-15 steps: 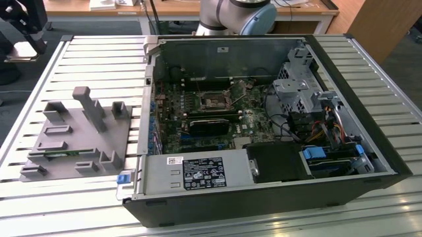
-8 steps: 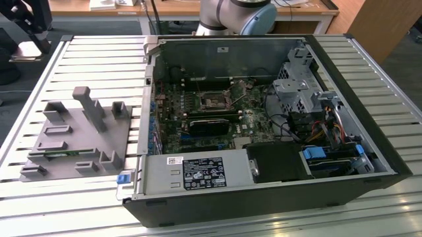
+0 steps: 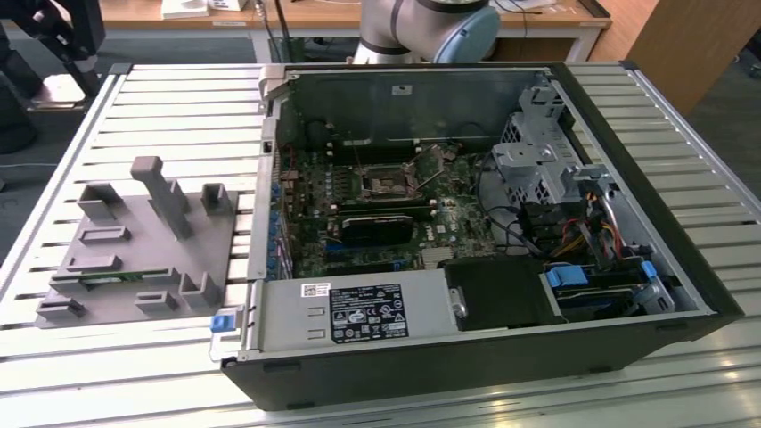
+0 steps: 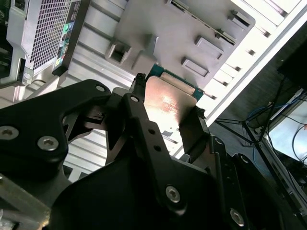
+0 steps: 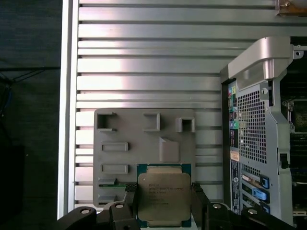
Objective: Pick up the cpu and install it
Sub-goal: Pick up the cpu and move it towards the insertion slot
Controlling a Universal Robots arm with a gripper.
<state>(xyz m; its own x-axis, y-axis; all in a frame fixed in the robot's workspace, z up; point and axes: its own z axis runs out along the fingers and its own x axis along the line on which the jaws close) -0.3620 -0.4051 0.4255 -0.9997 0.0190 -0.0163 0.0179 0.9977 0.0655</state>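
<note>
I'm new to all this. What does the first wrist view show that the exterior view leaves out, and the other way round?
First wrist view: the gripper shut on the cpu, silver top facing the camera, and the rear port panel of the computer case. Exterior view: the case's open inside, with motherboard, black-framed socket and power supply, and the robot arm behind. Shared: the grey holder tray, the slatted metal table and the case itself.

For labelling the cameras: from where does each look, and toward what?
Exterior view: off the arm, looking down on the open computer case and grey fixture; arm beyond it.
First wrist view: at the wrist, straight down on the fixture; gripper holding the cpu.
Second wrist view: same wrist, slanted along the fingers.
All views share the fixture; both wrist views the cpu.
</note>
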